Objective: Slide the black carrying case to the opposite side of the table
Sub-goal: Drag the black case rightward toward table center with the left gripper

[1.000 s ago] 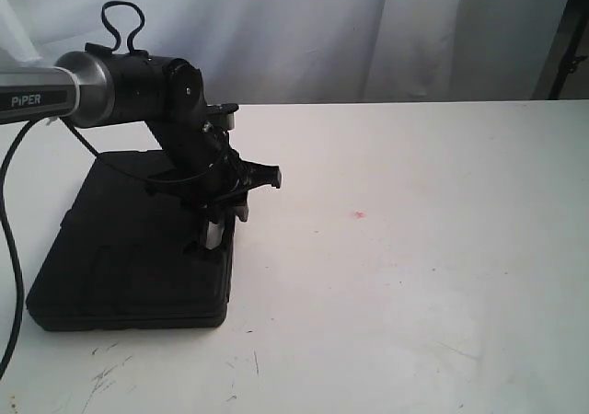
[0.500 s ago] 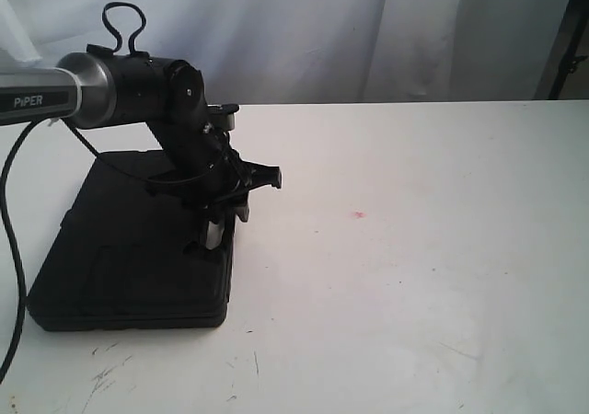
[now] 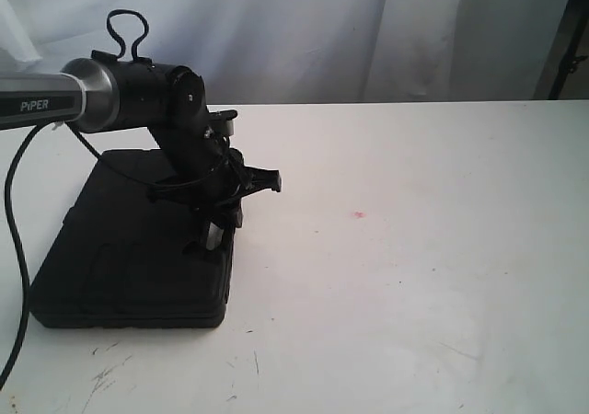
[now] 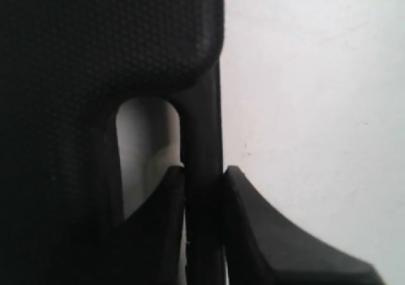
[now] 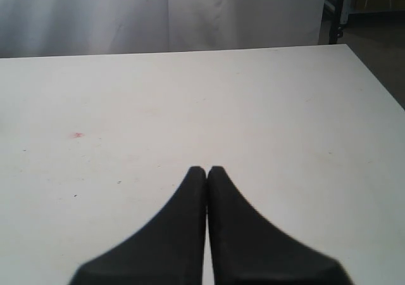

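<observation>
The left pincer (image 4: 202, 178) was clamped on the handle (image 4: 201, 120) of the case (image 3: 129, 248), at its right edge; the counter (image 3: 414, 267) stretched rightward. The right pincer (image 5: 207, 171) sat clenched, empty.

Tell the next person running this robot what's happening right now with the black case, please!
Left gripper: fingers shut on the handle at the right edge of the black case.
Right gripper: shut, holding nothing, above bare table.
The case lies flat on the table's left part.
Done: handle gripped.
Left: slide the case across to the right side, past the pink spot.
</observation>
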`<state>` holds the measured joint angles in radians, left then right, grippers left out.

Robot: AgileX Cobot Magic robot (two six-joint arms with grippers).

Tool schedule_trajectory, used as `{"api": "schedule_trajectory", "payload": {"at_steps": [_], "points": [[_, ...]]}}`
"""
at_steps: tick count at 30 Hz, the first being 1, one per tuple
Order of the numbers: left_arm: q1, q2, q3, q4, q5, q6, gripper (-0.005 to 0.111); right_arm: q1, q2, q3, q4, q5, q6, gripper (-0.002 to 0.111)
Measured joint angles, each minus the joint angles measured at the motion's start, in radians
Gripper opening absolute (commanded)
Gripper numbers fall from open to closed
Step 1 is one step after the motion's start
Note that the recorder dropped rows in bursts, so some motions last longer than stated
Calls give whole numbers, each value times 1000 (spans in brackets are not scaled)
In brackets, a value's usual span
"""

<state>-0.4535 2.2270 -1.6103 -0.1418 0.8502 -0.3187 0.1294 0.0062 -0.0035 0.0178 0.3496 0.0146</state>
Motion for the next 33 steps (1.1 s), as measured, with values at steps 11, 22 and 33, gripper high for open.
{"api": "schedule_trajectory", "payload": {"at_steps": [11, 22, 33], "points": [[-57, 6, 0, -61, -70, -15, 0, 0, 0, 0, 0, 0, 0, 0], [-143, 10, 0, -160, -162, -30, 0, 0, 0, 0, 0, 0, 0, 0], [-188, 10, 0, -253, -253, -30, 0, 0, 0, 0, 0, 0, 0, 0]]}}
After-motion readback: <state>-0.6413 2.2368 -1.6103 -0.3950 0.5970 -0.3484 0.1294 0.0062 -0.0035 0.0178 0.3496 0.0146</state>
